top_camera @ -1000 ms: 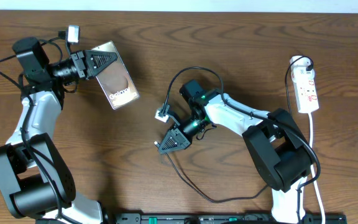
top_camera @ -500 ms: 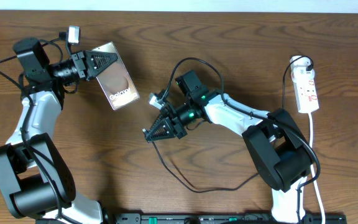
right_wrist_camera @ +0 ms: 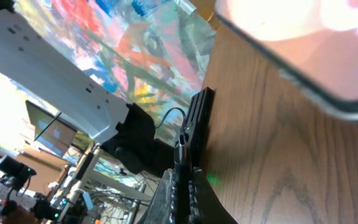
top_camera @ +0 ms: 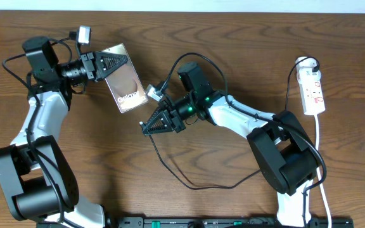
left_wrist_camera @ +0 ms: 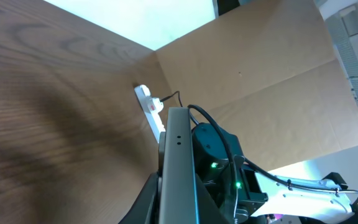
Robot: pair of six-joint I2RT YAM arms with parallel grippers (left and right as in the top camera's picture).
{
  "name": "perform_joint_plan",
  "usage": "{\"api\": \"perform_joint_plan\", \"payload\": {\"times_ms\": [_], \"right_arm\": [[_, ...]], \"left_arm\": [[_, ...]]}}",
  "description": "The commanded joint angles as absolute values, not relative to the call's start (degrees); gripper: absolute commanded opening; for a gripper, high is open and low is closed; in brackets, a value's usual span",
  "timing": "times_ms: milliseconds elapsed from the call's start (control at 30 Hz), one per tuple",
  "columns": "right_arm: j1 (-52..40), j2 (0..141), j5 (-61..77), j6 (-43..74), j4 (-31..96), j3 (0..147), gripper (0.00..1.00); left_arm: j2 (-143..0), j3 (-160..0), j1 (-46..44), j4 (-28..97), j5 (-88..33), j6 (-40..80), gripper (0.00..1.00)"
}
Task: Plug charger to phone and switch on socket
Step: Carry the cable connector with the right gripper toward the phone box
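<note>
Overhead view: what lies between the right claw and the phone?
Only bare wooden table, seen overhead; nothing else lies between the right claw and the phone.

One phone, one charger and one socket were in view, with one desk. There were two end effectors: the left end effector and the right end effector.

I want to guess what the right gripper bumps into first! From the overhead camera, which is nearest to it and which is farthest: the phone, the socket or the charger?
1. The charger: its end sits in the right gripper itself, with the cable trailing below.
2. The phone: just up and left of it.
3. The socket: far off on the right side.
</note>
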State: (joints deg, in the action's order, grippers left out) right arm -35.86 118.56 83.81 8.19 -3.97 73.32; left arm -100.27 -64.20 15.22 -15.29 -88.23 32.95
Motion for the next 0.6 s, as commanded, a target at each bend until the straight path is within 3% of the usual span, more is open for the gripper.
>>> {"api": "perform_joint_plan", "payload": {"times_ms": [0,567], "right_arm": [[-35.29,118.48,81.93,11.94,-4.73,73.52,0.01],[-34.54,118.48,80.44,18.83,-15.27,73.49,0.01]], "left_arm": [[-99.00,-64.01,15.33,-15.51,-90.04,32.62,0.07],[-99.00,-64.01,13.52,-15.51,-90.04,32.60,0.07]]}}
